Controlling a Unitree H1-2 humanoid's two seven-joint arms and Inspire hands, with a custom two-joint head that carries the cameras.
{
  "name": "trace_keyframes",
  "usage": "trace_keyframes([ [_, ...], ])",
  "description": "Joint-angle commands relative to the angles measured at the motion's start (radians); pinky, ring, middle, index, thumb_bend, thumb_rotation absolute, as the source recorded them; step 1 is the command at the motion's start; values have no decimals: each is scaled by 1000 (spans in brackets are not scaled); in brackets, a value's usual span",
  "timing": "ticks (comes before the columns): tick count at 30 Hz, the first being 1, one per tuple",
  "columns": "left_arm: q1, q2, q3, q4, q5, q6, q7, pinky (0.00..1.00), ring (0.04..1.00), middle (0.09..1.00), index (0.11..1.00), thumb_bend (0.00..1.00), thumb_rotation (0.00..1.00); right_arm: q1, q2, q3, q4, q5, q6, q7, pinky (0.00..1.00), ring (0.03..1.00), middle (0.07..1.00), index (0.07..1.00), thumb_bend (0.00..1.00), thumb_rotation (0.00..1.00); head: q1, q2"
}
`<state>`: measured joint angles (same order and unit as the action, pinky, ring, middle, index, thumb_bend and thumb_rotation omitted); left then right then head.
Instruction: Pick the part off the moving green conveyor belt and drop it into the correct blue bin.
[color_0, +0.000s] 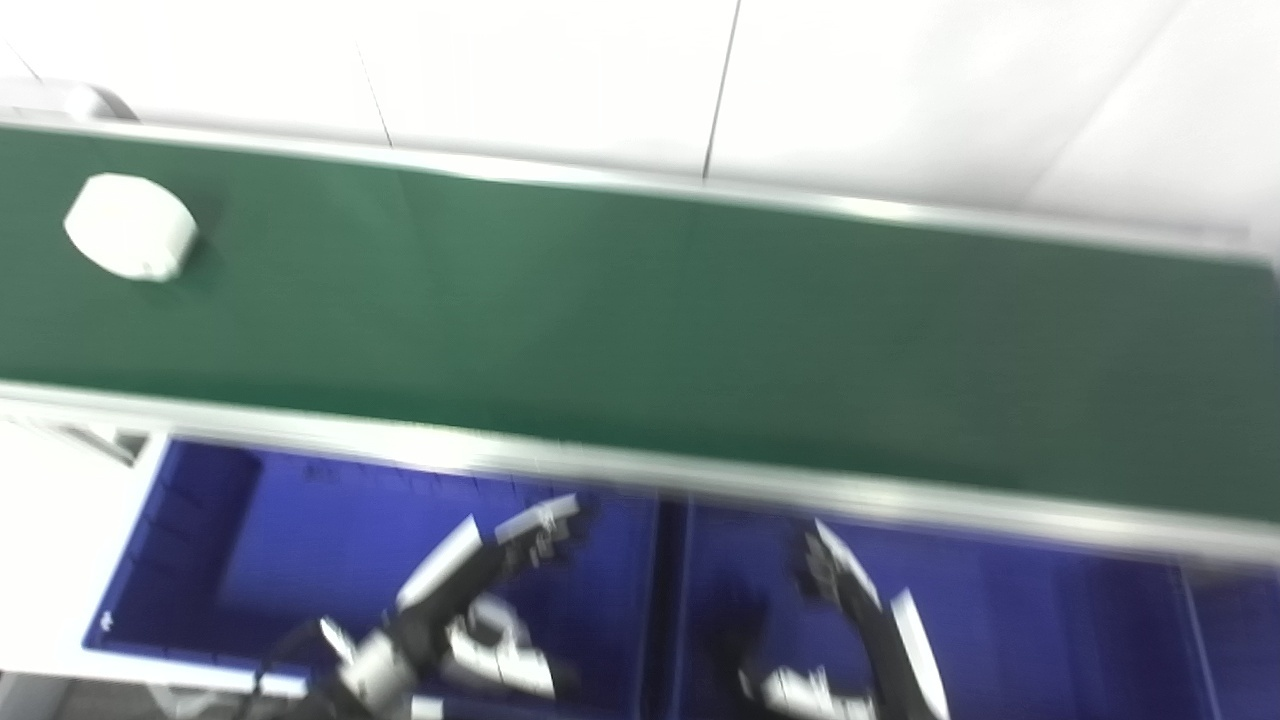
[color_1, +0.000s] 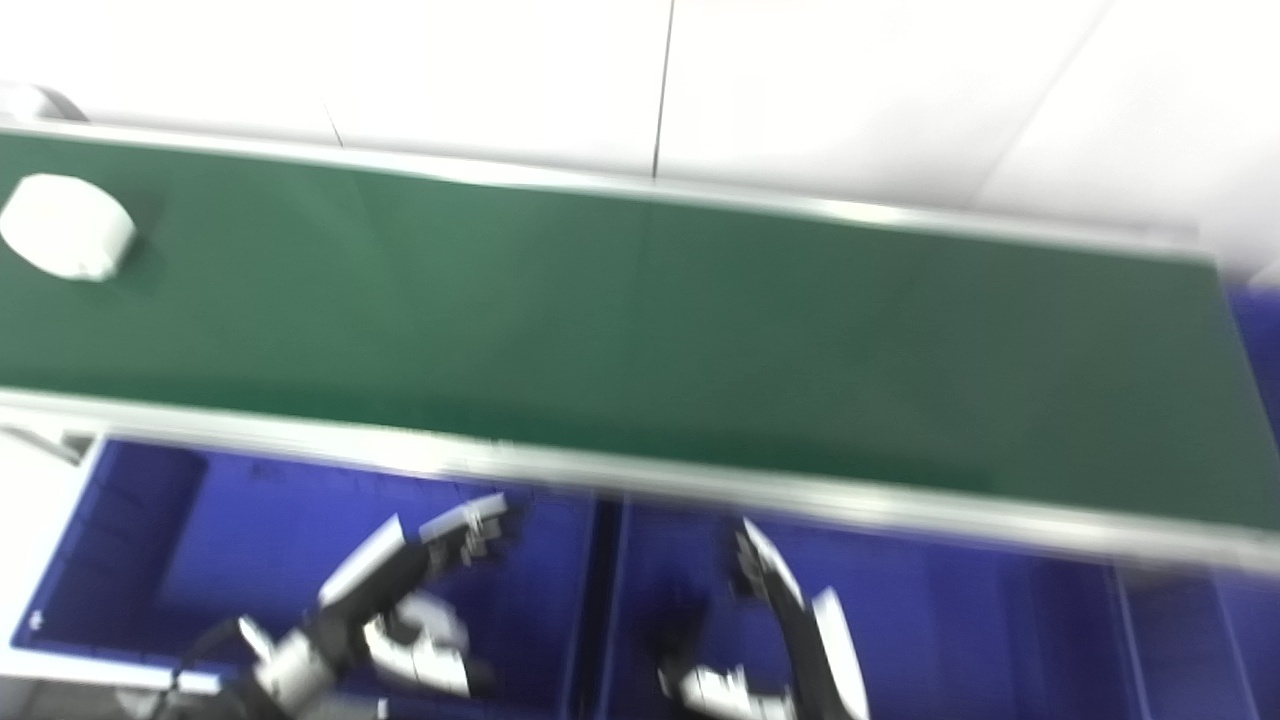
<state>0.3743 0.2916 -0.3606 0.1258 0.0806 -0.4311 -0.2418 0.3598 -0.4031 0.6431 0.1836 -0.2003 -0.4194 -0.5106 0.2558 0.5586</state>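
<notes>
A blurred view from the robot's head looks down on a long green conveyor belt (color_0: 640, 320) running across the picture, with blue bins below its near metal rail. A single white part (color_0: 130, 226), rounded and chunky, lies on the belt at its far left end, near the far rail, well apart from both hands.

The left hand (color_0: 470, 600) hovers low over the left blue bin (color_0: 200, 560), fingers spread apart and holding nothing. The right hand (color_0: 860, 620) hovers over the middle blue bin (color_0: 1050, 620), fingers extended and also empty, as far as the blur allows.

The step in hand seems to be waiting for the part and getting ready to grasp it. To do it well, the left hand, which is nearer, would likely need to rise over the near rail and meet the part from above with fingers wide, timing its closing to the belt's travel.

Both bins show only bare blue floor where visible; the hands hide some of it. The edge of a third bin (color_0: 1235, 640) appears at far right, its contents unseen.
</notes>
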Motion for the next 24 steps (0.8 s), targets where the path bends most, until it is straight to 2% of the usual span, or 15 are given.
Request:
trace_keyframes([
  [1,-9,-2,-10,-2,16,-38,14,797,862,898,865,939,268,-1,-11,1,-9,13,-51,-14,663,759,840,902,808,369,25,-14],
  [5,-20,-4,-22,19,25,-39,28,784,853,886,853,945,268,-6,-15,7,4,6,-51,-29,683,778,856,916,806,356,39,-28],
  [11,-31,3,-42,30,42,-39,58,777,846,873,845,952,276,-4,-12,-1,6,42,-51,3,715,796,865,928,811,345,41,-43],
  [24,-35,16,-65,31,43,-38,87,761,838,872,840,949,275,-2,-7,-9,5,40,-51,8,676,775,852,922,819,342,32,-48],
])
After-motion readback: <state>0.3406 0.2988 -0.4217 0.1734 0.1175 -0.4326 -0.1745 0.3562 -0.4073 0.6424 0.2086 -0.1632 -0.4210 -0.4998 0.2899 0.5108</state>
